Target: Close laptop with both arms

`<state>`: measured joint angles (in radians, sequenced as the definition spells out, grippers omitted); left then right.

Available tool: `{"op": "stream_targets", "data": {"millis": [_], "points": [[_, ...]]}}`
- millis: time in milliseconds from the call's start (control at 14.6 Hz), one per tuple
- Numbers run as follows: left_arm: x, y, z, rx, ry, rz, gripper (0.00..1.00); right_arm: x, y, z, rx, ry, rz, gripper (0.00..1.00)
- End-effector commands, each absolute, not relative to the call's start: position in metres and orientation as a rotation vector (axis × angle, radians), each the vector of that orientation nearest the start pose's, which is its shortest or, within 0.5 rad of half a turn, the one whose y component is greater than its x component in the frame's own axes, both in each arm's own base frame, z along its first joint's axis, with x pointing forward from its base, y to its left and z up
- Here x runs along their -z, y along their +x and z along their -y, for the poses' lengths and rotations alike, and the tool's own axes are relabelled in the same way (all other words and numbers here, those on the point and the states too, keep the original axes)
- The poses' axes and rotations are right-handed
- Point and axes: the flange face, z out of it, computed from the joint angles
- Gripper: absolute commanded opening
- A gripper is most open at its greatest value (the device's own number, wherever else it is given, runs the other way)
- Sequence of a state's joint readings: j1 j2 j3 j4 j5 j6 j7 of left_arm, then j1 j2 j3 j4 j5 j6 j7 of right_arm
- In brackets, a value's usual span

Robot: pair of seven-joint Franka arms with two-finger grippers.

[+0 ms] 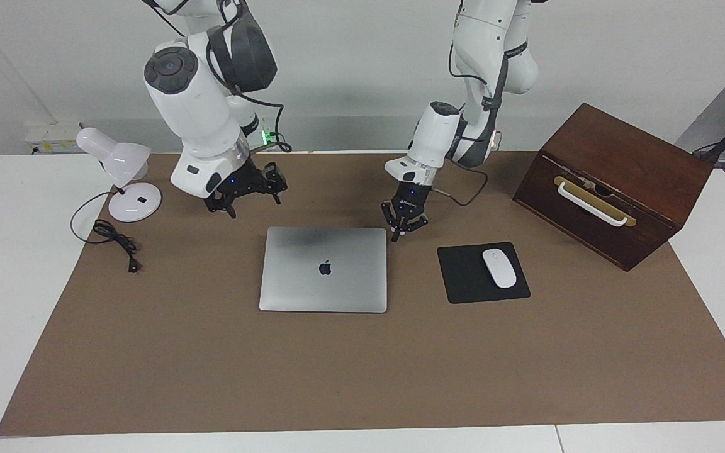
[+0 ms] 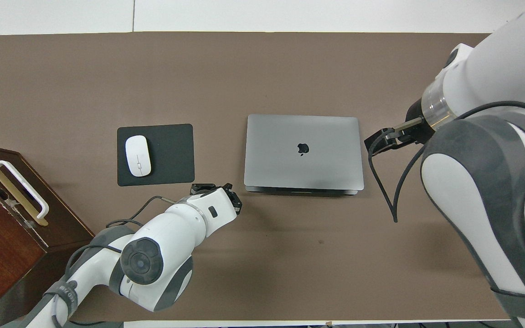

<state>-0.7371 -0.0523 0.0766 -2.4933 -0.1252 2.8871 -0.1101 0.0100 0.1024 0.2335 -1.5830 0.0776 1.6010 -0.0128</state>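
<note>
The slim silver-grey metal laptop [image 1: 323, 269] lies shut, apple logo up, on the brown table [image 1: 211, 377]. The left gripper [image 1: 404, 225] hovers just beside its corner, the right gripper [image 1: 246, 189] hangs near the other; both hold nothing, the left's finger spread unreadable, the right open.

Silver-grey laptop [image 1: 323, 269] (dark logo on lid), white mouse [image 1: 500, 268] on black pad [image 1: 463, 277], brown mat [image 1: 337, 371].

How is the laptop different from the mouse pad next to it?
The laptop is silver-grey with a dark apple logo; the mouse pad is black. The laptop is bigger than the mouse pad. A white mouse sits on the mouse pad; nothing sits on the laptop. Both lie flat on the brown mat.
</note>
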Motion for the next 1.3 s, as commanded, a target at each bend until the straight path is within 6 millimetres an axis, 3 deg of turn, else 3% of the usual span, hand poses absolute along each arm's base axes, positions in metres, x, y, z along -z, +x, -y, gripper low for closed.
{"op": "stream_targets", "data": {"millis": [0,343,411,480,548,823,1028,1165,1234], "points": [[-0.387,0.389,0.279,0.511,-3.251,-0.687,0.0,-0.584,0.546,-0.141,-0.145,-3.054,0.376,1.0],[-0.487,0.433,0.233,0.229,-3.256,-0.548,0.0,-0.604,0.533,-0.124,-0.152,-3.088,0.343,1.0],[-0.5,0.439,0.224,0.223,-3.24,-0.532,0.24,-0.602,0.533,-0.119,-0.156,-3.089,0.331,1.0],[-0.504,0.444,0.214,0.213,-3.23,-0.503,0.77,-0.599,0.535,-0.115,-0.154,-3.09,0.317,1.0],[-0.512,0.449,0.2,0.21,-3.23,-0.463,1.0,-0.597,0.536,-0.104,-0.158,-3.09,0.285,1.0],[-0.549,0.473,0.122,0.184,-3.216,-0.313,1.0,-0.593,0.54,-0.073,-0.17,-3.082,0.208,1.0],[-0.573,0.48,0.078,0.153,-3.22,-0.177,1.0,-0.593,0.543,-0.062,-0.15,-3.104,0.18,1.0],[-0.583,0.484,0.06,0.182,-3.22,-0.105,1.0,-0.594,0.546,-0.055,-0.136,-3.114,0.164,1.0],[-0.586,0.484,0.04,0.164,-3.203,-0.048,1.0,-0.594,0.548,-0.052,-0.135,-3.125,0.163,1.0]]}}
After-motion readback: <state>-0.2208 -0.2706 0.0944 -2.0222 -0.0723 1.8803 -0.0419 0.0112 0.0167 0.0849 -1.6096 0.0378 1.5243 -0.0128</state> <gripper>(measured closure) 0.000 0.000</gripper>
